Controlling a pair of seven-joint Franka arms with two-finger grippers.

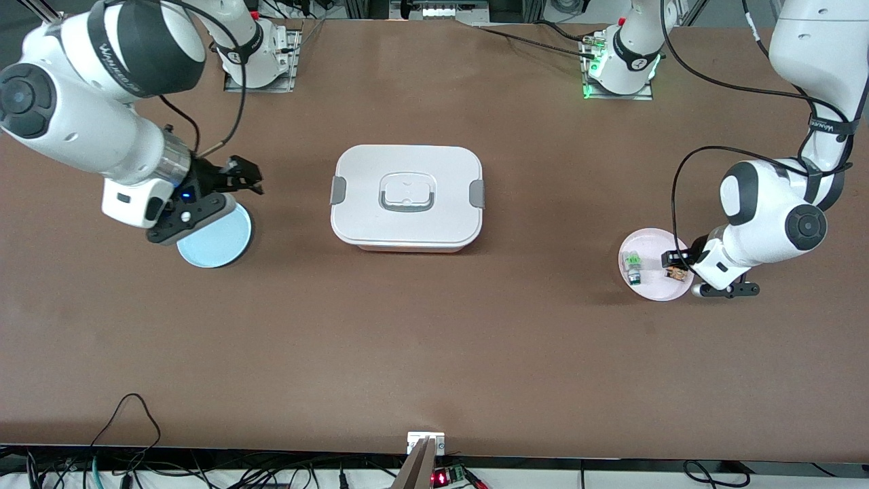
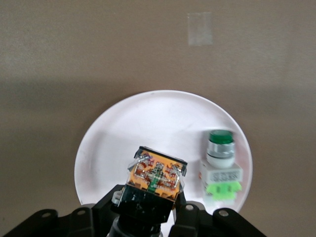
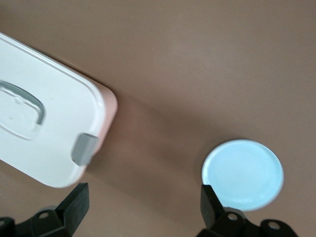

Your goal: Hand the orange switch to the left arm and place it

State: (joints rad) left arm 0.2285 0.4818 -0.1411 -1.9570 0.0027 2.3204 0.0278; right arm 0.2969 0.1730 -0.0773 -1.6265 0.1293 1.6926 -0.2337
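Front view: left gripper (image 1: 674,266) low over pale pink round plate (image 1: 645,238), clamped on small orange-bodied black switch (image 1: 675,274); white lidded box (image 1: 406,197) lies between arms.

Left wrist view: switch (image 2: 154,178) between fingers, green-and-white switch (image 2: 220,168) beside.

Right wrist view: right gripper (image 3: 143,207) spread, empty, moving high above the table near light-blue round plate (image 3: 243,174).

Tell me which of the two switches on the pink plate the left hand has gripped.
The orange switch, clamped in the left hand; the green switch lies untouched beside it.

Box (image 3: 47,128) beside blue plate (image 3: 243,174)
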